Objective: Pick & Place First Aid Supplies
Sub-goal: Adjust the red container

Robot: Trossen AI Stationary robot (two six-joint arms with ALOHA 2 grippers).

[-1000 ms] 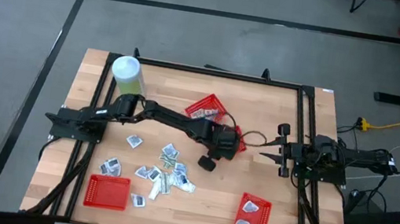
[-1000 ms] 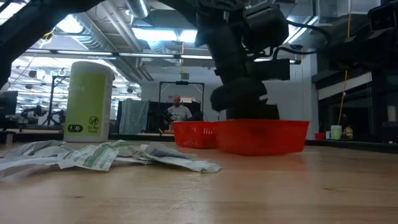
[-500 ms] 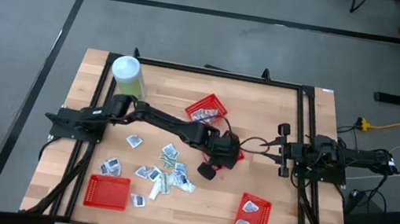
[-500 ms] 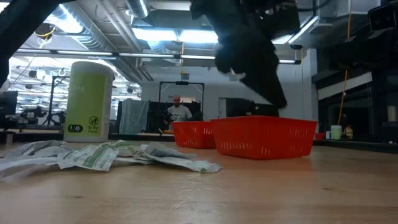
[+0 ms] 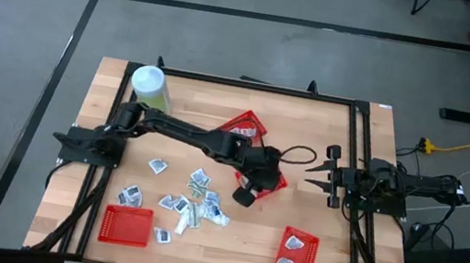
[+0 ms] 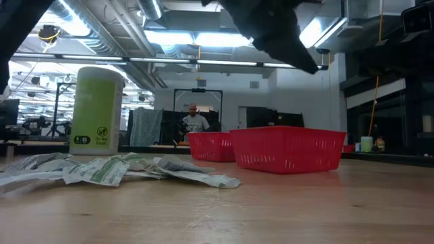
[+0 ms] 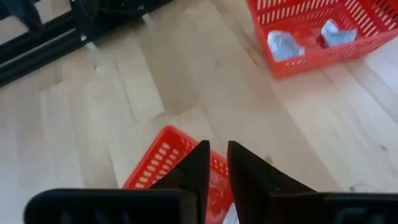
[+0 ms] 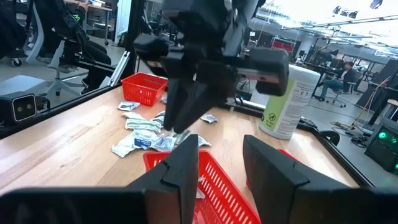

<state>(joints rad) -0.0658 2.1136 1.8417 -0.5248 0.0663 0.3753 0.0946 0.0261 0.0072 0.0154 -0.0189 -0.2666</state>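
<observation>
The left gripper (image 5: pixel 246 192) is hanging above the near edge of the middle red basket (image 5: pixel 276 179), and its jaws are standing nearly together with only a thin slit between them and nothing gripped, as the left wrist view shows over that same basket (image 7: pixel 163 163). The right gripper (image 5: pixel 315 169) is waiting at the worktop's (image 5: pixel 334 221) right side, its jaws apart and holding nothing. The likely step is going back for another of the first aid supplies (image 5: pixel 194 202), which are lying loose as a heap of flat packets on the worktop's left-centre, between the green canister (image 5: pixel 150 88) and the front-left basket (image 5: pixel 126 225); 2 more packets are already sitting in the front-right basket (image 5: pixel 285 237). To do it well, the left arm should be spreading its jaws before descending, choosing a packet at the heap's edge that lies apart from its neighbours, and coming down square to the packet's short side so the thin wrapper is pinched across its width. The packets are pointing every way; several wrapped strips near the heap's middle seem to have their long axis running roughly from front-left to back-right, though for single packets I cannot tell.
</observation>
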